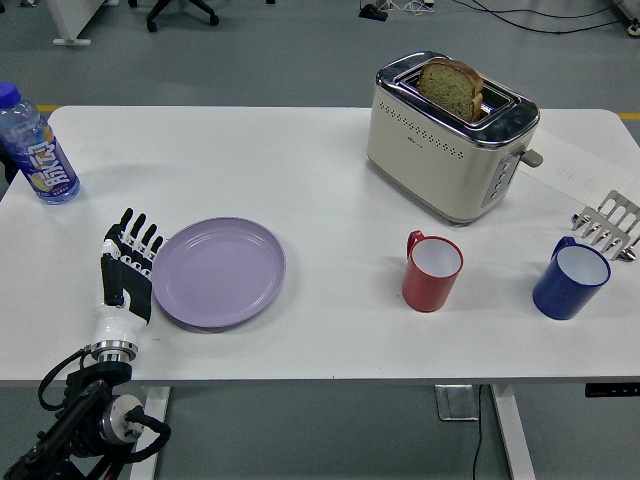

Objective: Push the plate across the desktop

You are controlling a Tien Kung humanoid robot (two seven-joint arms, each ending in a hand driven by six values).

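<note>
A lilac plate (219,271) lies flat on the white table (320,170), left of centre. My left hand (129,262) stands on edge against the plate's left rim, fingers straight and together, holding nothing. Its black and white forearm rises from the lower left corner. The right arm does not show in the head view.
A water bottle (36,147) stands at the far left. A cream toaster (452,135) holding a bread slice sits at the back right. A red mug (432,270) and a blue mug (571,279) stand to the plate's right, with a metal rack (608,224) at the right edge.
</note>
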